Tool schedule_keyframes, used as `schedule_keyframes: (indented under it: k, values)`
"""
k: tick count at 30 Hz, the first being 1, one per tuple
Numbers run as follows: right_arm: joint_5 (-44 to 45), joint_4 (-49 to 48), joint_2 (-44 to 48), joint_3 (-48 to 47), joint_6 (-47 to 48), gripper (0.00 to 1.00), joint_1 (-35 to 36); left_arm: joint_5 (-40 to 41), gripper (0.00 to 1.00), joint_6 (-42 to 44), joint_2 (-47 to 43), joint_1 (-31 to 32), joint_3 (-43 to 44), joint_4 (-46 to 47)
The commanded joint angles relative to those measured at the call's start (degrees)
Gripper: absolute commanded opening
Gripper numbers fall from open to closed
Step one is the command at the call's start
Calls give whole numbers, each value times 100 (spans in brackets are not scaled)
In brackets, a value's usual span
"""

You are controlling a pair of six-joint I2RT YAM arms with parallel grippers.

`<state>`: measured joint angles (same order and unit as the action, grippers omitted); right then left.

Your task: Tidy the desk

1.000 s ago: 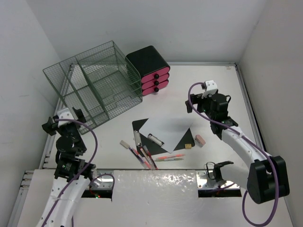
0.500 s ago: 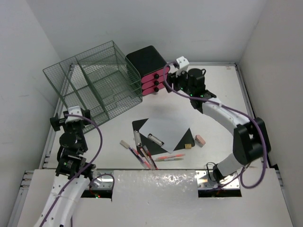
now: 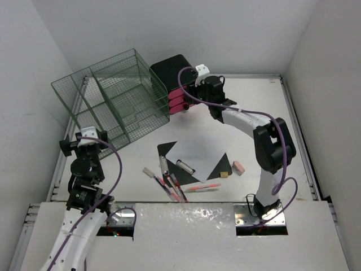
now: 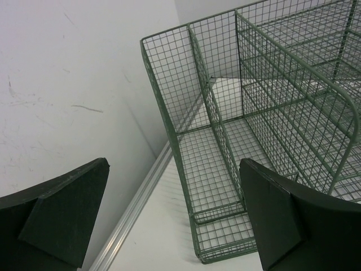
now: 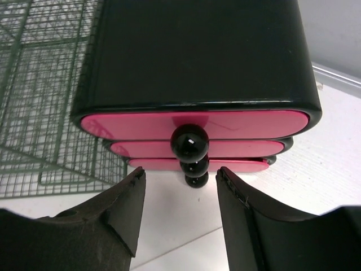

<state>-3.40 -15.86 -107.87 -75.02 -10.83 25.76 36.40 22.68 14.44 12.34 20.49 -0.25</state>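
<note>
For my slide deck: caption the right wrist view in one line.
Right gripper, jaws apart, facing the top knob of a black three-drawer box with pink fronts.

Rack far left on desk, drawer box just right of it; paper centre, pens before it

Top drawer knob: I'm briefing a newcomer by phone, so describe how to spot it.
On the far side of the white desk, right of the green wire rack, stands a black box with three pink drawers. Each carries a round black ball; the top knob is the highest.
</note>
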Motion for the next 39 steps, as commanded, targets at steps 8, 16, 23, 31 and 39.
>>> schedule_keyframes:
  k: [8, 16, 23, 31, 39]
  values:
    - [409, -259, -717, -794, -340, 48, 26, -133, 99, 44, 51, 5, -54, 78]
    - [357, -699, -893, -725, -508, 43, 70, -221, 100, 53, 50, 5, -115, 52]
    - [357, -744, -867, -654, -297, 43, 78, -265, 100, 53, 59, 5, -115, 52]
    - [366, -673, -805, -619, -244, 14, 78, -300, 100, 61, 68, 5, -124, 52]
    - [357, -664, -209, 109, -60, 0, 79, -880, 100, 149, 656, 5, 464, -265]
